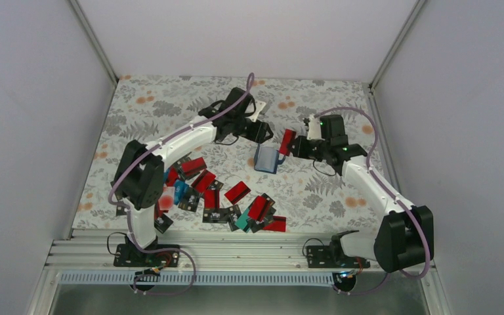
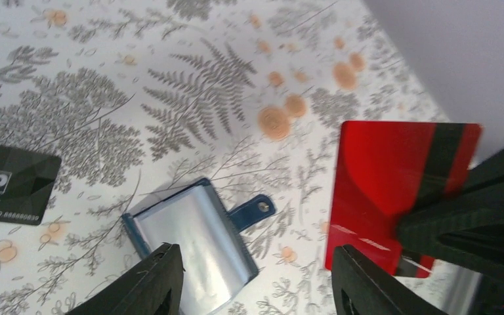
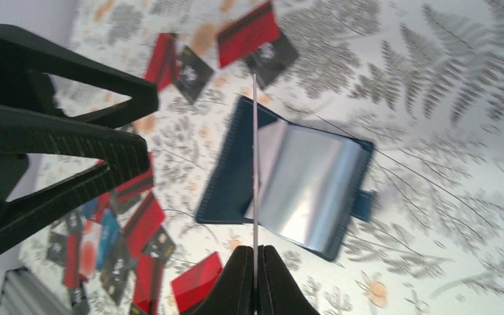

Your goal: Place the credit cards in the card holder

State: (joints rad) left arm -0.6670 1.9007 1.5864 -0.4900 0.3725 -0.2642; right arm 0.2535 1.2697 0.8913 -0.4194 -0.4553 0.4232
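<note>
**Red card held on edge beside the open card holder**

A red card (image 2: 380, 184) with a black end is clamped between the closed fingers of the right gripper (image 3: 254, 252). In the right wrist view it is seen edge-on, as a thin upright line. The card holder (image 1: 269, 159) is laid open on the flower-patterned table (image 1: 341, 190), with its pale lining turned up and its snap tab (image 2: 252, 211) stretched out to one side. Seen from above, the held card is placed just beside the holder, at its far right side. Whether the card's edge touches the holder cannot be told. The left gripper (image 2: 256, 257) is held over the holder with its jaws spread apart and nothing gripped between them; contact with the holder cannot be judged. The other credit cards (image 1: 226, 200) are scattered toward the arm bases, a few of them close to the holder. A black card (image 2: 13, 184) is seen at the left of the left wrist view.
</note>
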